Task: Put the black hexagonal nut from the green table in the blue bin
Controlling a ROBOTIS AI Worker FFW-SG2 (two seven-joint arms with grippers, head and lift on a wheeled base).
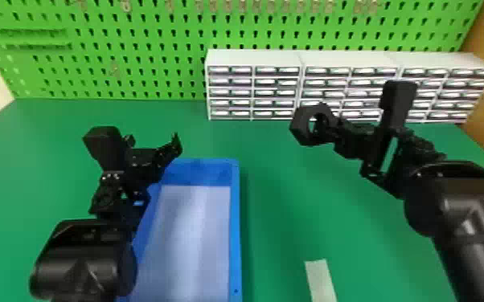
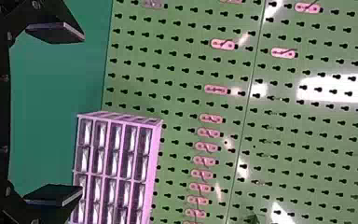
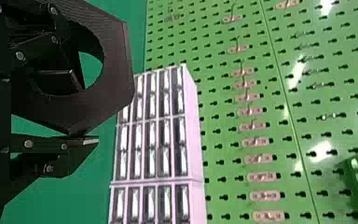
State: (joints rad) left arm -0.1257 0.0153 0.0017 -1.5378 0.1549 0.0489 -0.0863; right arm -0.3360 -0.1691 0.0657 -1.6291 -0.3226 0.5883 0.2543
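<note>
The black hexagonal nut [image 1: 302, 125] is held up by my right gripper [image 1: 329, 127] above the green table [image 1: 289, 184], right of the blue bin [image 1: 235, 209]. In the right wrist view, the nut [image 3: 117, 77] has one finger of the right gripper [image 3: 86, 115] through its hole and the other against its outer side. My left gripper [image 1: 153, 143] is over the bin's far left corner. Its fingers are wide apart with nothing between them in the left wrist view, where the left gripper [image 2: 79, 115] faces the pegboard.
White drawer cabinets [image 1: 253, 58] line the table's back right, behind the held nut. A green pegboard [image 1: 140, 48] with hooks rises along the back edge. A pale strip [image 1: 320, 277] lies on the table near the front, right of the bin.
</note>
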